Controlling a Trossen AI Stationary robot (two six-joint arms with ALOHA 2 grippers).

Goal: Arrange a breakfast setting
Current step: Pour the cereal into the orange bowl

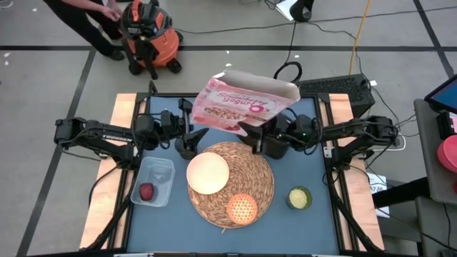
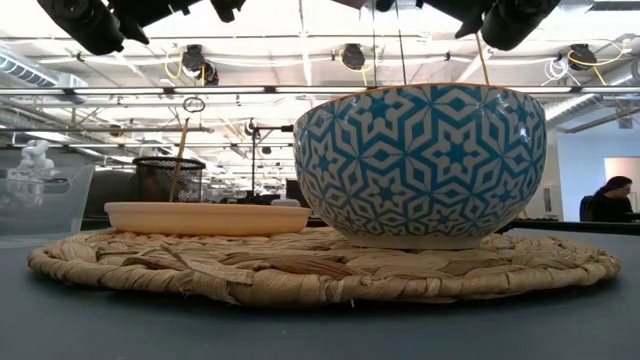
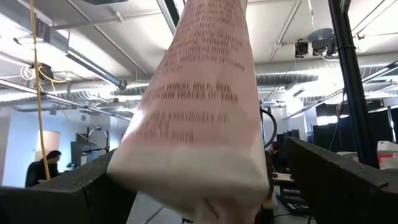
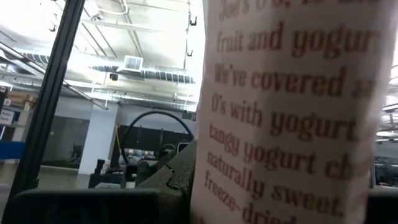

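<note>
The pink-white cereal box (image 1: 243,103) is held tilted high above the table's far middle, its open top (image 1: 285,89) toward the far right. My left gripper (image 1: 187,143) is at its lower end and my right gripper (image 1: 255,139) at its side. Only the right one is shut on it. The round straw placemat (image 1: 260,178) carries the cream plate (image 1: 208,173) and the small orange dish (image 1: 242,208), blue-patterned outside (image 2: 420,165). The dark-red fruit (image 1: 146,191) lies in the clear tub (image 1: 161,171). A dark mesh cup (image 2: 168,180) shows behind the plate. I see no spoon. My left gripper has the box's lower end (image 3: 186,174) between its two fingers (image 3: 68,193), which point upward. The box stands up and away from the fingers, lifted clear. The open fingers do not grip the box. My right gripper has the box's printed side (image 4: 280,155) between its two fingers (image 4: 171,180), which slant upward from below. The box is clear of the table. The box itself hides the far finger's pad.
A small green-yellow cup (image 1: 299,198) stands right of the placemat. The clear tub stands left of it. Wooden side boards (image 1: 107,185) flank the blue table. People and an orange vacuum (image 1: 150,36) are beyond the far edge.
</note>
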